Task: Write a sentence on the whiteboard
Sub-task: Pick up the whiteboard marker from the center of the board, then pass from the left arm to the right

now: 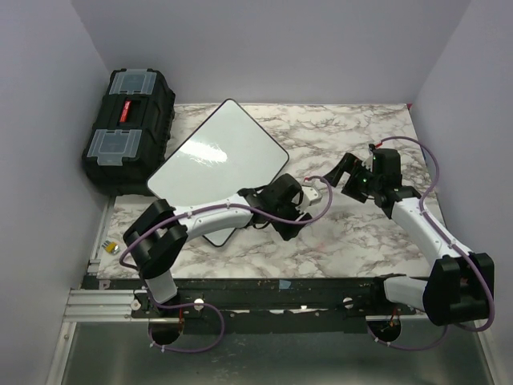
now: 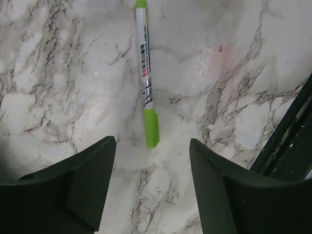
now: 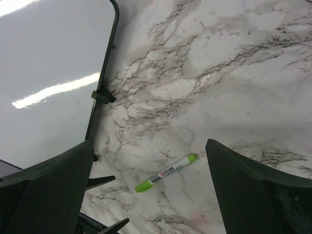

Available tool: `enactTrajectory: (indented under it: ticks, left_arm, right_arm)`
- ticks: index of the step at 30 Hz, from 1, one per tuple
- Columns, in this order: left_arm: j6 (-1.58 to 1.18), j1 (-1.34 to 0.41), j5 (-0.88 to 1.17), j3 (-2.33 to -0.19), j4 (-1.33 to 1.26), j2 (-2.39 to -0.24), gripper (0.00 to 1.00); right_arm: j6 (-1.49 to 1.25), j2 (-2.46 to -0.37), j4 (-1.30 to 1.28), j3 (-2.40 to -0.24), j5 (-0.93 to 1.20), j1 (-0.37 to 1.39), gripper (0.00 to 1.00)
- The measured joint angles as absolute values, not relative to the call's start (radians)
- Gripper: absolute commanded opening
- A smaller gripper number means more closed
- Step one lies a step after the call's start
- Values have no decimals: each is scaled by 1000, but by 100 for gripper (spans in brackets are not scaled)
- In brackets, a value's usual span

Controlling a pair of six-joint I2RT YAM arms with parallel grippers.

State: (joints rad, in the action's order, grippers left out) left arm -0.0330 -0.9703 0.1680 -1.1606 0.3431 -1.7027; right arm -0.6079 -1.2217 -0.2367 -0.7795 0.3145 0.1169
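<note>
Two pincers are in play, and neither holds anything. In the left wrist view the left pincer stands part open, a clear gap between its dark fingers, which fill the lower corners of the frame; no finger touches anything. A green marker lies on the marbled worktop straight ahead of that gap, running from the top centre of the frame down to the middle, its thicker green end nearest the fingertips and about level with them. In the right wrist view the right pincer is spread wide and hangs above the worktop; the marker lies slanted at lower centre, between its two fingers as seen but well below them on the stone. The whiteboard fills the upper left of that view, its black edge apart from the marker, its face plain white with streaks of glare. From the top camera the whiteboard lies flat and turned cornerwise at upper left of the worktop, one side just beside a black toolbox, its near corner under the left arm. The left pincer sits at mid-frame, the right pincer just to the right of it
</note>
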Motion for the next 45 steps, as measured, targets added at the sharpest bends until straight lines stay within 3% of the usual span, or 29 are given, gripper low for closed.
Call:
enactTrajectory:
  ticks: [24, 28, 31, 45]
  left_arm:
    - [-46, -1016, 100, -1187, 249, -1887, 33]
    - [-53, -1016, 86, -1187, 229, -1893, 19]
    - [-57, -1016, 74, -1188, 216, -1898, 0]
    - [-49, -1016, 76, -1122, 192, -1774, 0]
  right_arm:
    - [-601, -1228, -243, -780, 315, 117, 100]
    - [-601, -1232, -244, -779, 315, 117, 100]
    - [-601, -1232, -245, -779, 315, 117, 100]
    - [-601, -1232, -239, -770, 353, 117, 100]
